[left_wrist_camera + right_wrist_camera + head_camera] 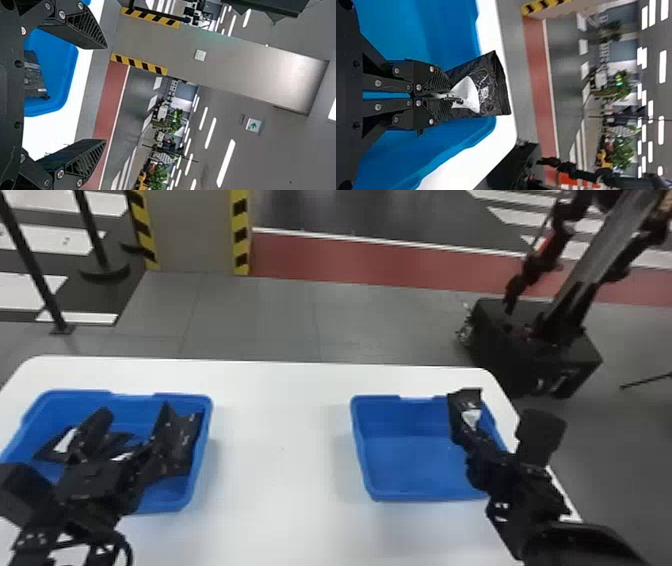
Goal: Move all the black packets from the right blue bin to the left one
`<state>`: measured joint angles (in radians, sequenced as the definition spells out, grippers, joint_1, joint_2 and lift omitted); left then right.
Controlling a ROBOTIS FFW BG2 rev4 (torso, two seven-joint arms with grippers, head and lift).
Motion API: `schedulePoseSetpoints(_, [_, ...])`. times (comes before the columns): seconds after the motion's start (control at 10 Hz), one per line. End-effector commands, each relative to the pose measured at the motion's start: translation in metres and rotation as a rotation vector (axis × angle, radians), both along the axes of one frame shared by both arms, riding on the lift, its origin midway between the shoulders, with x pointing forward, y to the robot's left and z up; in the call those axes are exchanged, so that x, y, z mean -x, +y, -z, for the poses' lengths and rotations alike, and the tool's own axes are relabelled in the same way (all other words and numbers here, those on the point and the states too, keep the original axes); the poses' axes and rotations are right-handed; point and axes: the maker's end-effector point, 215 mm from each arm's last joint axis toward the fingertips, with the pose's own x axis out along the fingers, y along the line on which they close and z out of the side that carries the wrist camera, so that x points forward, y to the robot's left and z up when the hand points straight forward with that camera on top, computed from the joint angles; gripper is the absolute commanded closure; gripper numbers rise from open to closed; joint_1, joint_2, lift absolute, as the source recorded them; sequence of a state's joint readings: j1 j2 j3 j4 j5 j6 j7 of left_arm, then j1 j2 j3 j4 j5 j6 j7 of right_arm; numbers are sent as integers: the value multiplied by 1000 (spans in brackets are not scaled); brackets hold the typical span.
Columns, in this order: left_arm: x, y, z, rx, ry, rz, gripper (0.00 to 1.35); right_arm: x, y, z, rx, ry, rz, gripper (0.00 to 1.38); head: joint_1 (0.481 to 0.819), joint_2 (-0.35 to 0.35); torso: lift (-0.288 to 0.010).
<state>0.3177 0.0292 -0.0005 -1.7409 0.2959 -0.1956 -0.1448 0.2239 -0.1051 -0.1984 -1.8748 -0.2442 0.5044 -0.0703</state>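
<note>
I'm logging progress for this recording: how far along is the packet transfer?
Apparently well along. Done: several black packets lie in the left bin. In hand: one packet, pinched in the right gripper over the right bin. Left: that packet must still go across and be released. Part of the right bin is hidden, so I can't rule out more there.

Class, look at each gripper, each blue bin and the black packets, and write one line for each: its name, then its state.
Left gripper: jaws wide open
Right gripper: jaws closed on a packet
Held packet: gripped at one end, other end free
Left bin: several packets inside
Packets in left bin: lying jumbled
Right bin: floor bare where seen
</note>
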Motion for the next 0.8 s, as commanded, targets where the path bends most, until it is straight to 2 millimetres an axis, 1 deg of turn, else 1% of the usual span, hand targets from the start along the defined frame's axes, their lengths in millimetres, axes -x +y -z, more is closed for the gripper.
schedulePoseSetpoints(0.0, [-2, -2, -7, 30, -16, 2, 199, -12, 20, -31, -40, -120, -83, 1107, 695, -158, -110])
schedulePoseSetpoints(0.2, [-5, -9, -15, 47, -32, 17, 199, -35, 77, -68, -105, -237, -295, 1107, 695, -109, -110])
schedulePoseSetpoints(0.3, [-6, -13, -19, 51, -38, 25, 199, -45, 113, -86, -136, -273, -411, 1107, 695, -93, -110])
schedulePoseSetpoints(0.4, [-7, -19, -21, 56, -19, 45, 199, -52, 145, -101, -169, -303, -510, 1107, 695, -58, -110])
schedulePoseSetpoints(0.5, [-7, -31, -24, 75, 12, 89, 199, -54, 174, -106, -201, -303, -586, 1107, 695, -40, -110])
schedulePoseSetpoints(0.6, [-6, -42, -34, 80, 20, 125, 199, -54, 208, -108, -239, -298, -663, 1107, 695, -10, -110])
schedulePoseSetpoints(0.7, [-7, -52, -49, 84, 11, 156, 200, -54, 243, -106, -272, -278, -739, 1107, 695, 13, -110])
